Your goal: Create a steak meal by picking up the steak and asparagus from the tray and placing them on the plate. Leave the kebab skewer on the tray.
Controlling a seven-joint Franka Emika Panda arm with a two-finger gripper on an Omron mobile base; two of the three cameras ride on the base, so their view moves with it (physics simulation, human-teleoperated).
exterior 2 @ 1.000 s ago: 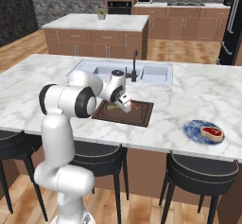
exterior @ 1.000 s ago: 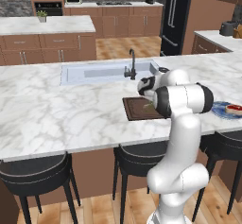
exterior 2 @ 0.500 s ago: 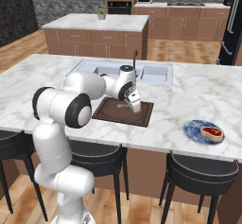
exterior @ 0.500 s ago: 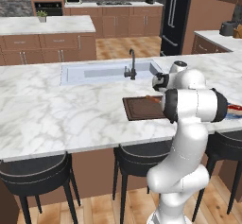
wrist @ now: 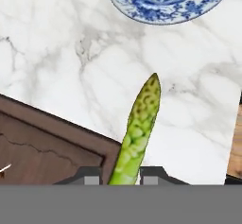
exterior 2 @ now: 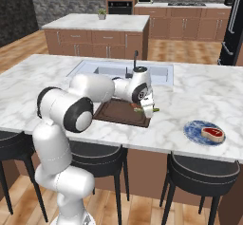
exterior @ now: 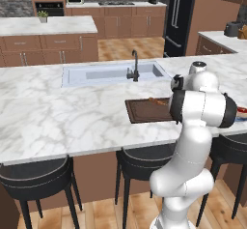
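Step in hand: transfer of the asparagus (wrist: pixel 137 133) to the plate (exterior 2: pixel 195 132).

The gripper (exterior 2: pixel 147 110) is clamped around the middle of the asparagus; in the hand view the stalk rises between the two fingertips, tip toward 12 o'clock. The gripper hangs above the tray (exterior 2: pixel 111 115) corner, over the marble surface (wrist: pixel 56 57).

The steak (exterior 2: pixel 213 133) already lies on the plate, on the side away from the tray. The plate rim (wrist: pixel 156 10) sits at 12 o'clock in the hand view. The kebab skewer (exterior: pixel 156 101) lies on the tray and is to be left there.

Procedure, as judged:
1. Maintain grip during travel; the stalk is thin and may pivot.
2. Carry toward 12 o'clock until the tip is over the plate.
3. Lower onto the free area beside the steak, then release.
4. Avoid releasing across the rim; the stalk could roll onto the surface.
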